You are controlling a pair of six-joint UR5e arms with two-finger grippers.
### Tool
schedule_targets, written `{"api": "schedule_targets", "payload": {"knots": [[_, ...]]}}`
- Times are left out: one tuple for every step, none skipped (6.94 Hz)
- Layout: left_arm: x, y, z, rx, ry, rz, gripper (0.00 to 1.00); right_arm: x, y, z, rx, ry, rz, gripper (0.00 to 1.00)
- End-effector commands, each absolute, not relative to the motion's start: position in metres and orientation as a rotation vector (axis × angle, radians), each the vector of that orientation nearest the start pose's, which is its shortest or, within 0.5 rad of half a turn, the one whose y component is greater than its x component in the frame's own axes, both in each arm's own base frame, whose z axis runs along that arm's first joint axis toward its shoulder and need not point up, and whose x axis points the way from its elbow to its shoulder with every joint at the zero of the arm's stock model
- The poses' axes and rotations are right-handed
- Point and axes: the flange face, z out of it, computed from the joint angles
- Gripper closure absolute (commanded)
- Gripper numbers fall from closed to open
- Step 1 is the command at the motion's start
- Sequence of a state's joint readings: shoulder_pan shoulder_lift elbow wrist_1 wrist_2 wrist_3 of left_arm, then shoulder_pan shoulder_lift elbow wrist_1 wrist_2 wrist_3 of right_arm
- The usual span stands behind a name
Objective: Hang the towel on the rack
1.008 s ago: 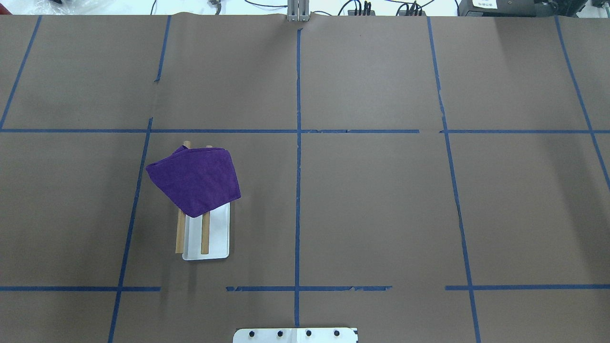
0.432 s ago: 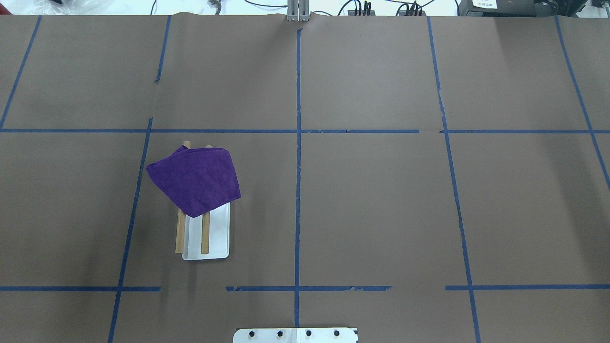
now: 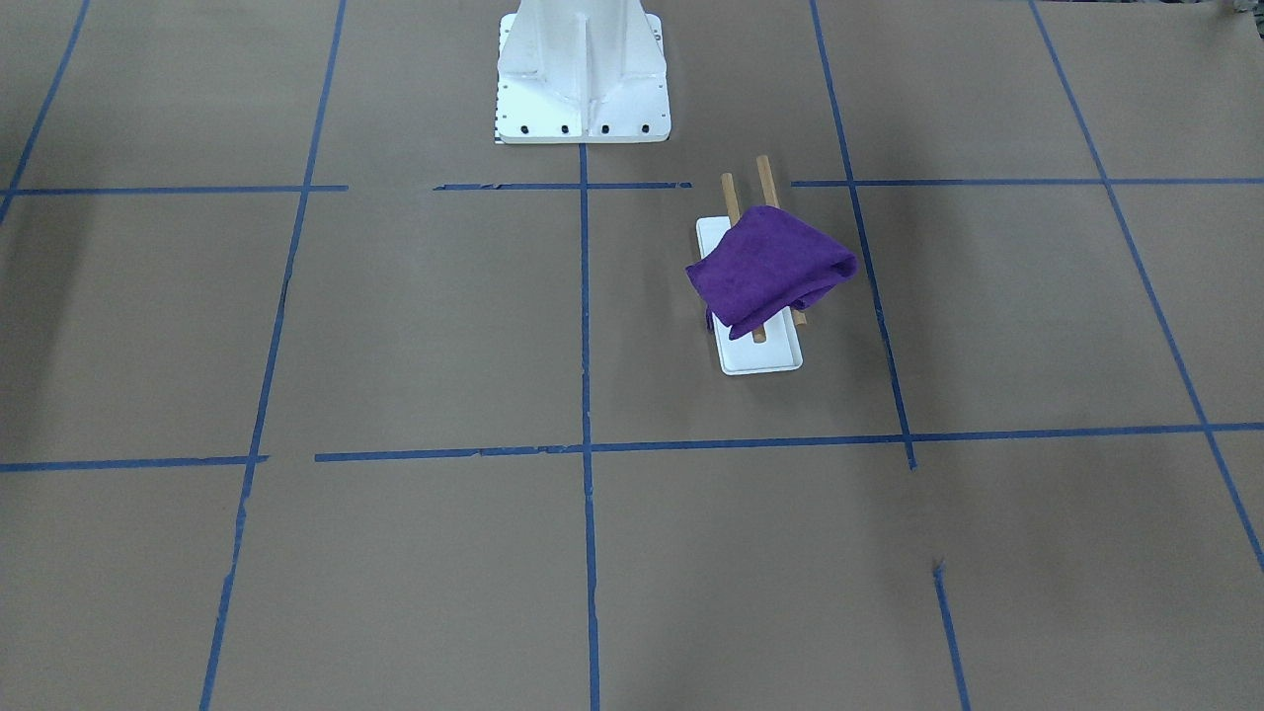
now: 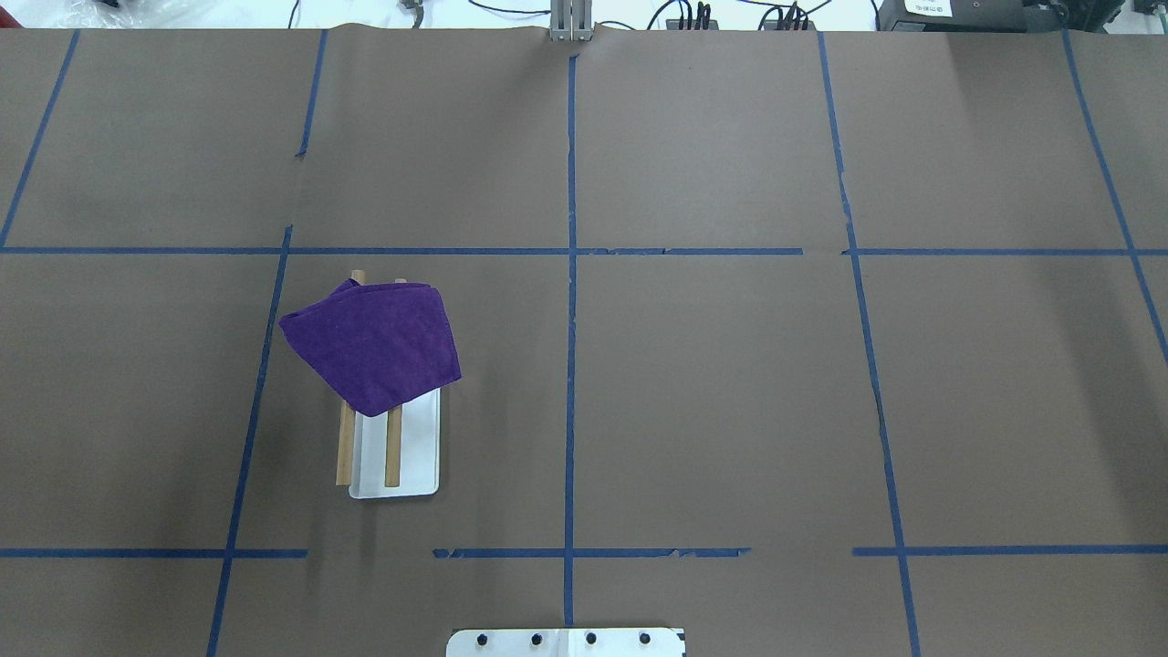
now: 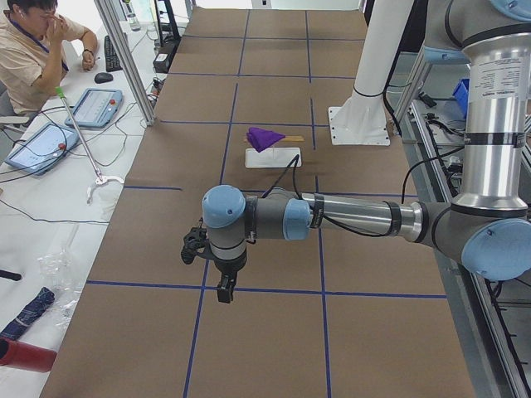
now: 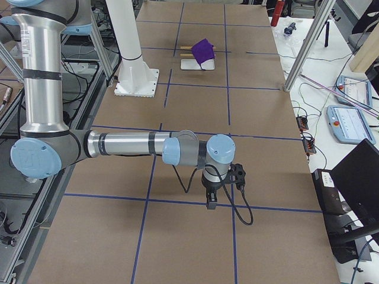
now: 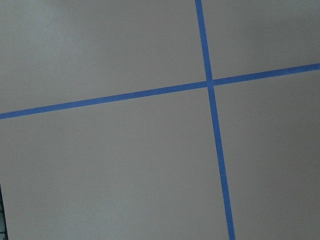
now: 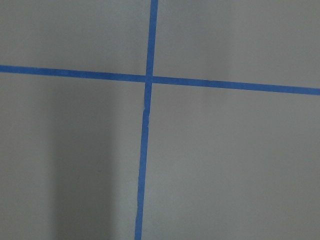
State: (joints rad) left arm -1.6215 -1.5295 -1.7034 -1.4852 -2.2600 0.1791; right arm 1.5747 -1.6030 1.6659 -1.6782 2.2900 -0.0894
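Table, covered in brown paper and marked into large rectangles by blue tape lines, filled every view. White robot pedestal stood bolted at its edge.

Left arm reached out level over the table's left end, well apart from the rack, its tool pointing straight down above a tape crossing. That tool showed only in the left side view, so I could not tell whether it was released or clenched. Nothing was seen in it.

Right arm mirrored this at the table's other end, its tool also pointing down near a tape line. It showed only in the right side view; its state could not be told either.

Both wrist cameras saw only brown paper and crossing tape.

Rack stood on the robot's left half of the table (near the pedestal side), with two parallel wooden rods running over a flat white base.

Purple towel lay draped across both rods at the end farther from the robot, folded and set askew, one corner overhanging the outer rod. The rods' near ends and the near part of the base stayed uncovered. No tool touched it.
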Motion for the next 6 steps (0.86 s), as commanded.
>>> {"api": "schedule_targets", "payload": {"knots": [[-0.0939,-0.4679,0.6327,0.074,0.684,0.119,0.00,0.0684,-0.4746,0.6412,-0.009,-0.721,-0.068,0.00],[-0.0939,-0.4678,0.6327,0.073,0.684,0.119,0.00,0.0668,-0.4749,0.6403,-0.008,-0.722,-0.072,0.00],[-0.0939,-0.4678,0.6335,0.072,0.684,0.119,0.00,0.0667,-0.4749,0.6402,-0.008,-0.724,-0.072,0.00],[-0.0938,-0.4684,0.6334,0.072,0.685,0.117,0.00,0.0667,-0.4749,0.6402,-0.008,-0.724,-0.072,0.00],[-0.0938,-0.4686,0.6332,0.073,0.685,0.118,0.00,0.0661,-0.4750,0.6403,-0.009,-0.722,-0.073,0.00],[-0.0938,-0.4684,0.6334,0.071,0.685,0.116,0.00,0.0639,-0.4761,0.6396,-0.009,-0.722,-0.078,0.00]]}}
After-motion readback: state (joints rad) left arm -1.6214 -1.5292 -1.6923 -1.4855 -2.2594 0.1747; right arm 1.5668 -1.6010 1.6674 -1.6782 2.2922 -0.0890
